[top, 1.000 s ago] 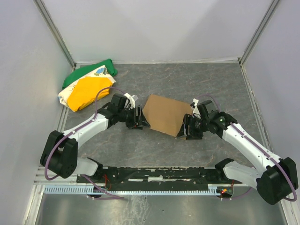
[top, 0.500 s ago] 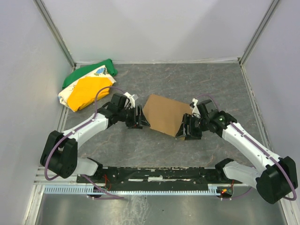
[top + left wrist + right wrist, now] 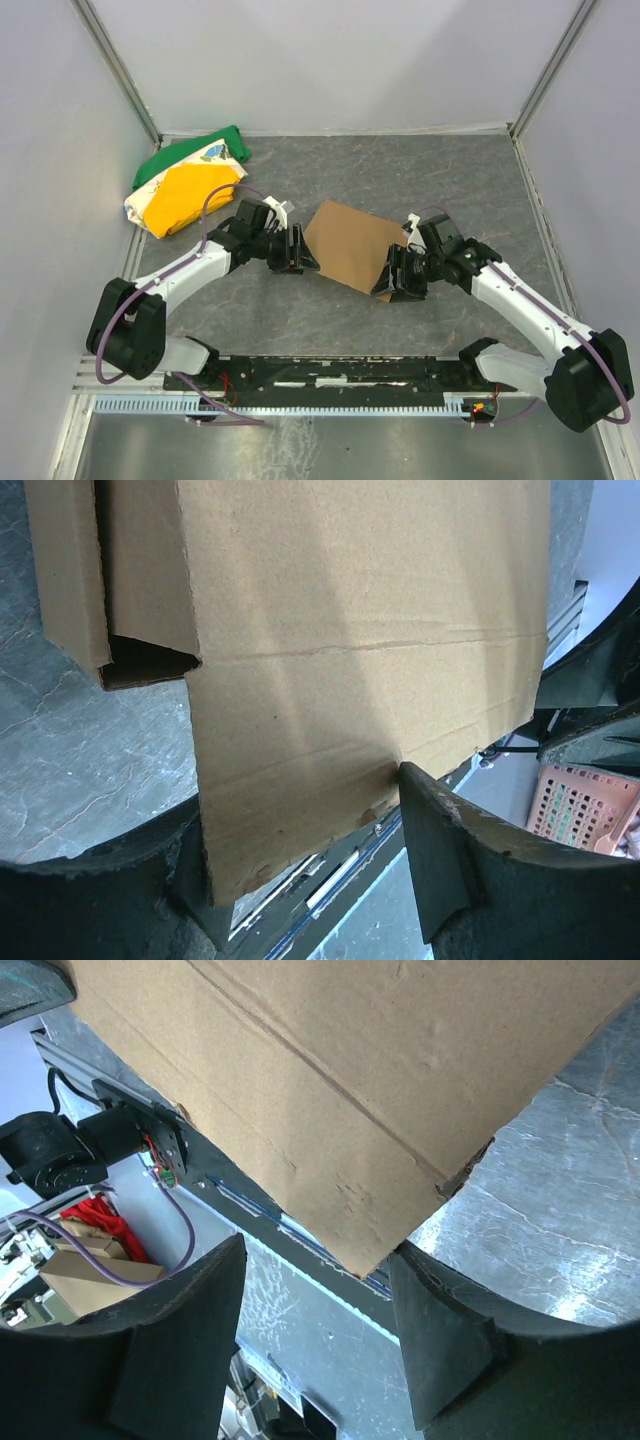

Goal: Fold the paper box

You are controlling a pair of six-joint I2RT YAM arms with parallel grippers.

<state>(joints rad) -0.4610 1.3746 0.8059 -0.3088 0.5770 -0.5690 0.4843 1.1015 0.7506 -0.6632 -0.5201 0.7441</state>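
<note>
The paper box [image 3: 350,243] is a brown cardboard piece lying tilted in the middle of the table, with its near right edge raised. My left gripper [image 3: 297,251] is at its left edge and my right gripper [image 3: 396,274] at its lower right corner. In the left wrist view the box [image 3: 350,630] fills the frame; its lower flap sits between the spread fingers of the open left gripper [image 3: 300,810]. In the right wrist view a corner of the box [image 3: 350,1060] touches the right finger [image 3: 440,1340], while the right gripper [image 3: 318,1255] stands open with a wide gap.
A green, yellow and white cloth bundle [image 3: 185,185] lies at the back left. White walls enclose the grey table on three sides. The black mounting rail [image 3: 330,370] runs along the near edge.
My right gripper has crept a little to the left against the box's lower right corner. The left arm and the box have hardly moved.
</note>
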